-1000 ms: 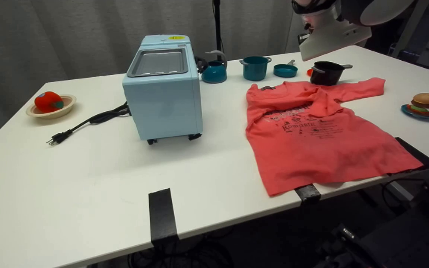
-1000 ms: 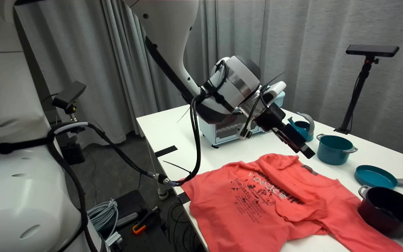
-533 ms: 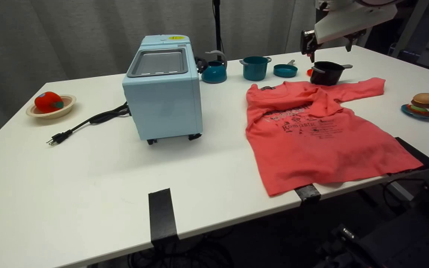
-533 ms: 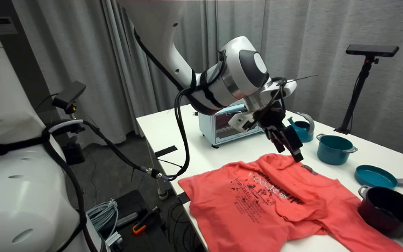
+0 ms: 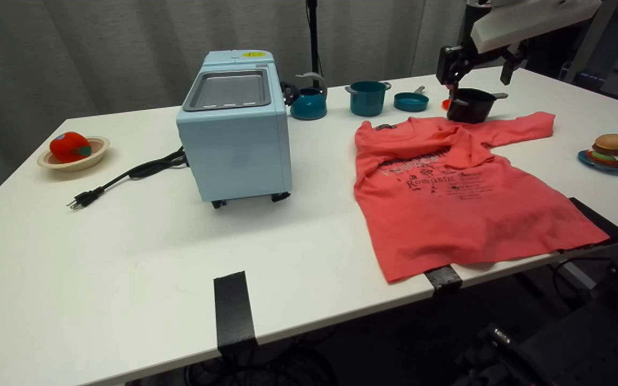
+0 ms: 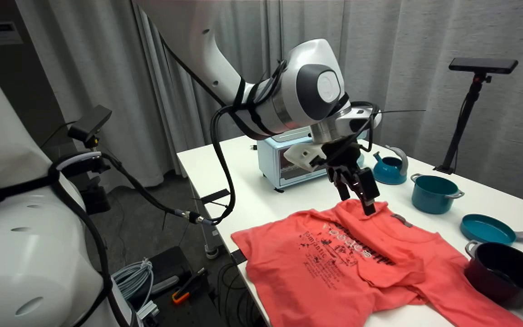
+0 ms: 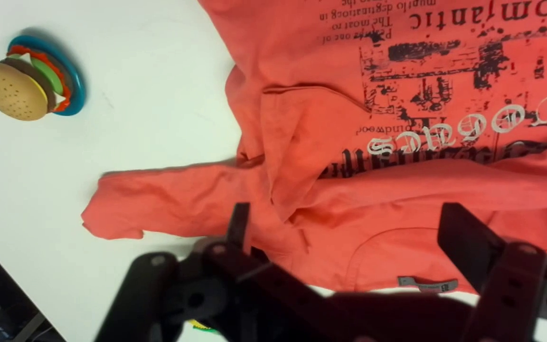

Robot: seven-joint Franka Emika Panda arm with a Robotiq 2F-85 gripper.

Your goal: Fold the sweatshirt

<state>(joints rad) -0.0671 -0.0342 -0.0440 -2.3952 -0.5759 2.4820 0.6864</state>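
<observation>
A coral-red sweatshirt (image 5: 480, 220) lies face up on a white worktop (image 5: 126, 268), in an exterior view with its hem by the near edge and its neck end farther off. One sleeve (image 7: 349, 190) is folded in across the chest, partly covering the print (image 7: 439, 52); the loose sleeve (image 7: 174, 204) sticks out to the side, just beside a black pot (image 5: 472, 110), though whether they touch is unclear. The end effector (image 7: 347, 216), its two fingers spread wide and holding nothing, hangs over the neck end, above the cloth. The step in hand is probably to fold the loose sleeve in to match. To do it well, the end effector should move over the cuff (image 7: 112, 209), the end farthest from the black pot, come down gently and pinch only the sleeve's cloth, with enough between the fingers not to slip. A low lift and slow carry across the chest should keep the body flat; the cuff is best laid over the folded sleeve without dragging it, and released once slack.
</observation>
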